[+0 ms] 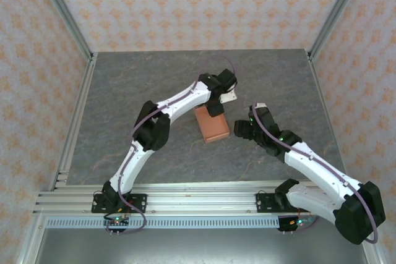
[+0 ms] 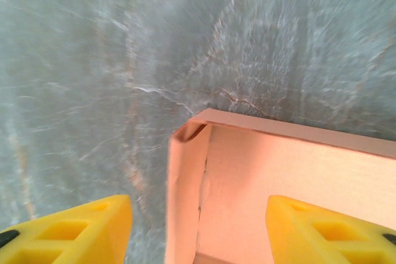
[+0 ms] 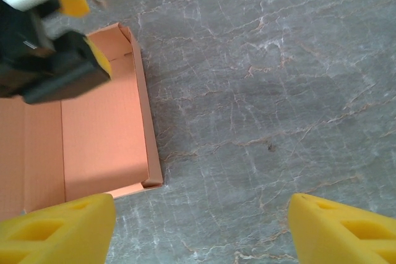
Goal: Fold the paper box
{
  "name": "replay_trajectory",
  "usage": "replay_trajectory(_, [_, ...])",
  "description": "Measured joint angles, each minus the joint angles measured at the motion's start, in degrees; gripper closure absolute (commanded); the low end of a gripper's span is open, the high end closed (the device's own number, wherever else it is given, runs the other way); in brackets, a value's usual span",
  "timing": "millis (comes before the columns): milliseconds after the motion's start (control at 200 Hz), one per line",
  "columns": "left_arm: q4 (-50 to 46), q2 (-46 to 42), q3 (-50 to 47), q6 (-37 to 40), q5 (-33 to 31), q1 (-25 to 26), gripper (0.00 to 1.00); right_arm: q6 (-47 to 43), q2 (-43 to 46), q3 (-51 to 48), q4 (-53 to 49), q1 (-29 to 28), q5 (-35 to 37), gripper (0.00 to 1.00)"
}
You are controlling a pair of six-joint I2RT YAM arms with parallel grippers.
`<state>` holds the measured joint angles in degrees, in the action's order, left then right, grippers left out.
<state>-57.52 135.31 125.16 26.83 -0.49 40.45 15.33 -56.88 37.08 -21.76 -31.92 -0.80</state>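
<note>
Paper box [image 1: 212, 125]: salmon-orange thin card, standing as a shallow open tray near the middle of the grey marbled desk [image 1: 124, 103], its long axis running away from the arm bases.

Left tool [image 2: 198, 239]: open, its yellow fingers [image 2: 74, 233] astride one upright side wall [image 2: 185, 196] at the far end of the tray. One finger is outside over the desk, the other over the tray floor, and neither is seen to touch the card.

Right tool [image 3: 201, 230]: open and empty, hovering just beside the tray's right-hand long wall by the corner [image 3: 154, 180] nearest it, with bare desk between its fingers.

Handling, as judged: the card looks light and only moderately stiff. It should slide on the smooth desk under any sideways push and crease where pinched hard. The tucked corner [image 2: 190, 131] in the left wrist view looks slightly buckled, which suggests the walls hold by folds alone. The best purchase is likely the top edge of a wall, close to a corner where two panels brace each other, while the other tool steadies the opposite side.

Room: the desk lies bare on every side of the tray, widest to the far and left. The tightest spot is between the two tools themselves, which stand near each other at the tray. The frame posts [image 1: 68, 17] and the rail [image 1: 185, 199] at the near edge are well apart from the work.
</note>
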Motion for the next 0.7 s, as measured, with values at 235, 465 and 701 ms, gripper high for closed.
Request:
replay_trajectory(235, [3.6, -12.2, -1.1, -7.6, 1.6, -1.6, 0.4, 3.0, -12.4, -0.4, 6.9, 3.9, -9.6, 0.24])
replay_trajectory(465, [11.8, -30.7, -19.0, -22.1, 0.1, -6.0, 0.4, 4.5, -26.9, 4.2, 13.0, 4.0, -17.8, 0.27])
replay_trajectory(701, [20.0, -51.1, -44.1, -38.0, -0.9, -12.7, 0.37, 7.6, -31.2, 5.5, 18.6, 2.7, -24.5, 0.32])
